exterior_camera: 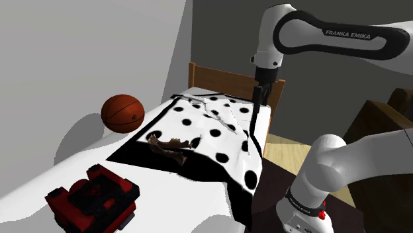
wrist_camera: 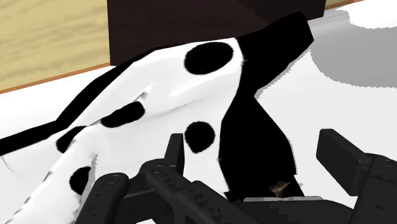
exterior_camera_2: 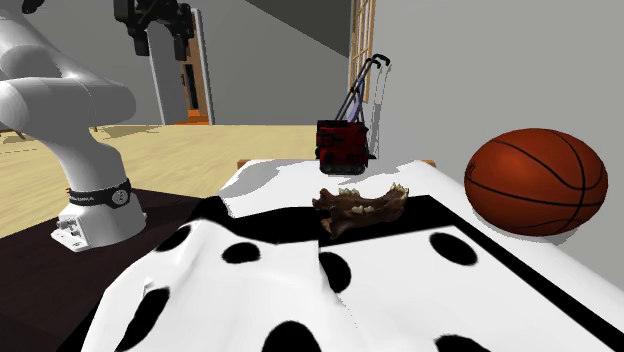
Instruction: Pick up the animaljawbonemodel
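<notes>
Grey walls back a bed [exterior_camera: 179, 198] with a white, black-spotted blanket [exterior_camera: 218, 126]. An orange basketball [exterior_camera: 123, 112] rests by the wall, with a red-and-black toy [exterior_camera: 92, 195] well apart. The brown jawbone model [exterior_camera: 171, 147] lies at the blanket's edge. The tool [exterior_camera_2: 162, 45] hangs high, fingers spread, empty.

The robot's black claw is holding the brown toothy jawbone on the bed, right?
No, it holds nothing. The black two-finger gripper hangs open, well apart from the brown toothed jawbone model lying on the white bed, as the second exterior view shows.
</notes>
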Controlling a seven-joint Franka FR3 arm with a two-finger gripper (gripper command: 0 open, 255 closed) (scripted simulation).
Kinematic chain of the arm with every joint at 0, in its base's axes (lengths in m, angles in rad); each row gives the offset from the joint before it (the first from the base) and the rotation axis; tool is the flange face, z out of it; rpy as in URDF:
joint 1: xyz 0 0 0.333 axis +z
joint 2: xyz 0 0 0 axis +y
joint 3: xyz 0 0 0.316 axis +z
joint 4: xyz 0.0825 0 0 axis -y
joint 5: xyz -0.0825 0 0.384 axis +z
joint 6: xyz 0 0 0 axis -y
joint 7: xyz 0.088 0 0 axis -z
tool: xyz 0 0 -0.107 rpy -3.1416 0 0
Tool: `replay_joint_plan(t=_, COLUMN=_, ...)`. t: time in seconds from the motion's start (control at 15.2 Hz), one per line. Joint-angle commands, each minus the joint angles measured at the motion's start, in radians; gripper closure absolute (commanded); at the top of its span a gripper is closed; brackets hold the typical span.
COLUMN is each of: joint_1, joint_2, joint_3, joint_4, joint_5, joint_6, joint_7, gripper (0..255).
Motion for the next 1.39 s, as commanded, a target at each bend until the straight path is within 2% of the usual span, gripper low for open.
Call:
replay_joint_plan(t=0.0, joint_1=0.0, joint_2=0.0, joint_3=0.0, joint_4=0.0, joint_5=0.0, joint_6=0.0, joint_7=0.0, gripper=0)
replay_joint_plan(t=0.66, joint_1=0.048, joint_2=0.31, joint_3=-0.045, joint_4=-0.005, joint_5=0.012, joint_6=0.327, joint_7=-0.143, gripper=0)
replay_joint_plan(t=1.32, joint_1=0.097, joint_2=0.681, joint_3=-0.062, joint_4=0.132, joint_5=0.068, joint_6=0.567, joint_7=-0.296, gripper=0)
